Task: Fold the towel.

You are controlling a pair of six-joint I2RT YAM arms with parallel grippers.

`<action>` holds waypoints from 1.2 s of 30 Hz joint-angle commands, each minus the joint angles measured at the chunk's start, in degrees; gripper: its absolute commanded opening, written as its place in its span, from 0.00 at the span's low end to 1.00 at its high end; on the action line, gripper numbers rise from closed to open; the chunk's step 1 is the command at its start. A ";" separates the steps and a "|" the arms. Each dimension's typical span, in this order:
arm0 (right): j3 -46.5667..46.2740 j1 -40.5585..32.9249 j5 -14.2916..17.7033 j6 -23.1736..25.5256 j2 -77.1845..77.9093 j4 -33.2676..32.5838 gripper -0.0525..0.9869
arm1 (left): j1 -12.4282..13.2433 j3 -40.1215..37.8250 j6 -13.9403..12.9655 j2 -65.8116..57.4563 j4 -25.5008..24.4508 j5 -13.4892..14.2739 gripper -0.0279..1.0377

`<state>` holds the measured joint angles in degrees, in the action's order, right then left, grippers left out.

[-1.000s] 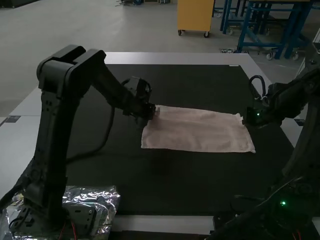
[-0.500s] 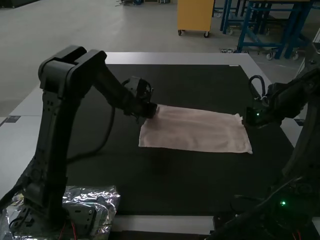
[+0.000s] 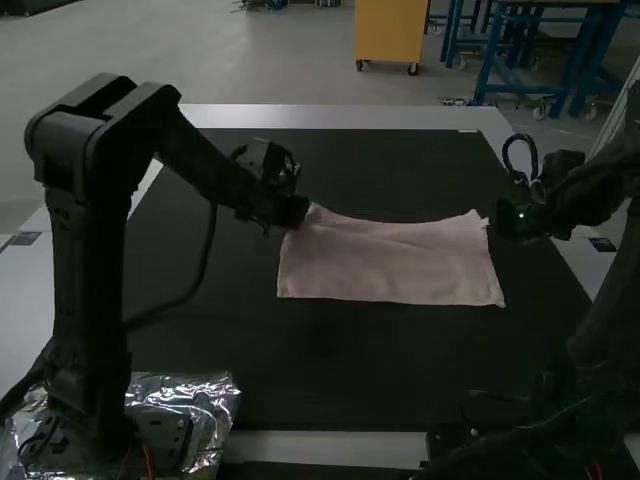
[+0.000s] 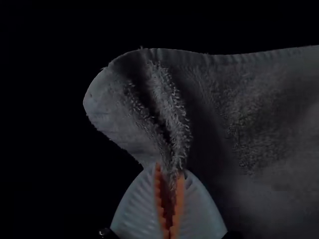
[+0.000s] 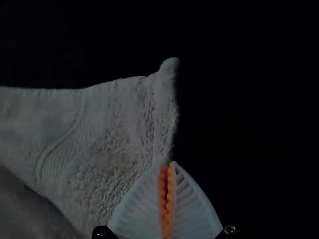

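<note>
The left gripper [image 4: 170,172] and right gripper [image 5: 167,164] pinch far corners of the towel [image 3: 390,265], apparently starting a fold. Next calls for lifting evenly toward the mat's [image 3: 330,380] near edge.

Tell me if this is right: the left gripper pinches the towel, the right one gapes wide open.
Wrong on one point: the right wrist view shows the right gripper closed on the towel. The left gripper does pinch it.

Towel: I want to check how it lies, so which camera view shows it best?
The high view: it takes in nearly the whole towel, far edge sagging. The left wrist view shows cloth bunched in the jaws near one corner; the right wrist view, cloth pinched near another.
</note>
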<state>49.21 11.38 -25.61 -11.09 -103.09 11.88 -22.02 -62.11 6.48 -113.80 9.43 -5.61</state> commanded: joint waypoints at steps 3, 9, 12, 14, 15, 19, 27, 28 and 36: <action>-0.78 0.66 -2.87 0.19 3.42 -2.04 0.03 | -0.39 4.54 -0.24 4.73 -0.47 -0.28 0.05; -3.07 1.54 -3.57 -0.25 7.02 -3.79 0.03 | -0.57 9.64 -0.33 10.88 -1.70 -0.19 0.05; -4.47 2.33 -4.72 -0.77 8.96 -4.67 0.03 | -0.65 11.83 -0.33 14.39 -2.14 0.07 0.05; -5.44 2.60 -4.89 -0.68 10.10 -4.67 0.03 | -0.65 12.98 -0.24 16.85 -2.58 0.07 0.05; -5.88 2.69 -5.07 -0.68 10.63 -4.76 0.03 | -0.65 13.59 -0.24 17.91 -3.10 0.07 0.05; -7.90 2.69 -5.07 -1.12 12.30 -5.90 0.03 | -1.18 15.96 -0.50 21.07 -3.98 0.07 0.05; -11.51 3.04 -6.30 -2.00 16.60 -8.36 0.03 | -2.06 20.01 -1.03 24.59 -7.06 0.07 0.05; -11.95 3.21 -6.39 -2.00 17.13 -8.80 0.03 | -2.32 20.53 -1.12 24.94 -7.15 0.07 0.05; -15.11 5.85 -6.39 -2.88 21.35 -11.53 0.03 | -5.40 25.10 -1.03 27.05 -6.36 0.07 0.05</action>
<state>34.92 15.53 -31.16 -12.73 -83.61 0.71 -26.44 -38.33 6.24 -88.12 2.63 -5.80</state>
